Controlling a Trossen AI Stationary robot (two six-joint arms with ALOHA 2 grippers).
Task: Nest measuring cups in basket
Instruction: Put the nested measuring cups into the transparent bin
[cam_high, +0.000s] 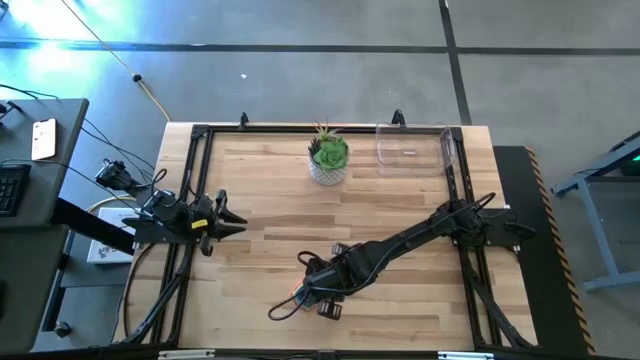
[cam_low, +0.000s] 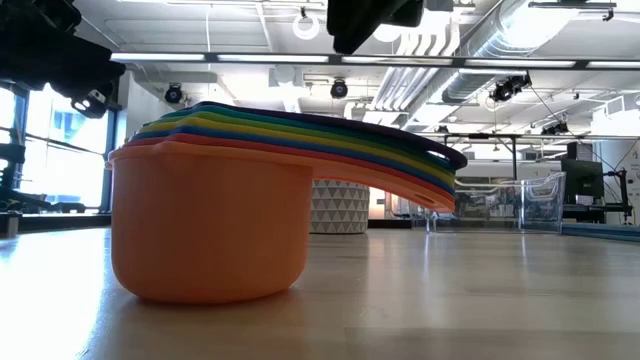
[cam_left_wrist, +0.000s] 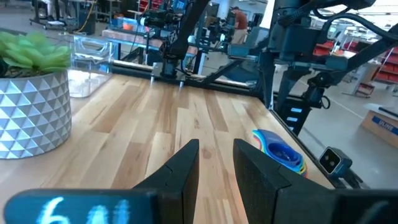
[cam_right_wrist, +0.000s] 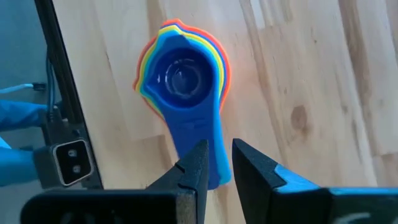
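We are finding the measuring cups (cam_right_wrist: 183, 78) already nested into one stack, blue cup on top and orange outermost, standing on the table (cam_high: 400, 300) at its near edge, not yet in the basket. Our right gripper (cam_right_wrist: 214, 163) is hovering directly above the stack's handles, its fingers parted only narrowly and holding nothing. Our left gripper (cam_high: 228, 217) is waiting at the left side, also narrowly parted and empty. Farther back, beside the potted plant (cam_high: 328, 156), the clear basket (cam_high: 412, 143) is sitting empty at the far edge. We judge nesting done; transfer remains.
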